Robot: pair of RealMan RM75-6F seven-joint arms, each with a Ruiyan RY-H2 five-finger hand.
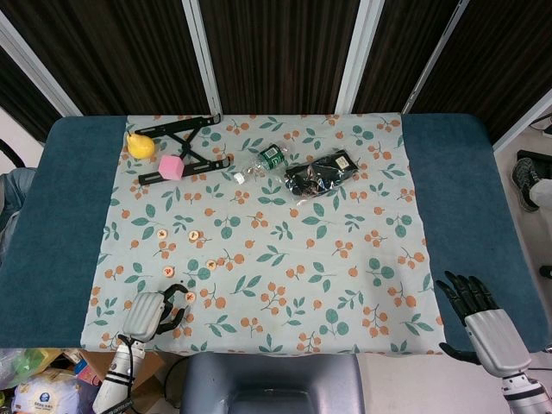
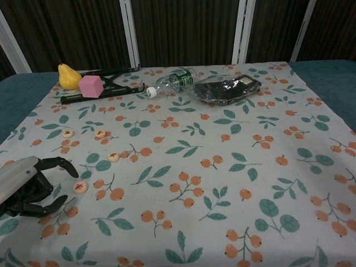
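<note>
Five round wooden discs (image 2: 80, 187) lie by the left hand (image 2: 25, 186), its fingers curled over nothing; right hand (image 1: 483, 323) spread apart

left hand (image 2: 28, 186) sits low at the near left, fingers curled but apart; right hand (image 1: 480, 321) hangs open near right.

yellow pear (image 2: 68, 76), pink cube (image 2: 90, 86), black folding stand (image 1: 184, 147), plastic bottle (image 2: 172, 81), dark packet (image 2: 227, 88)
</note>
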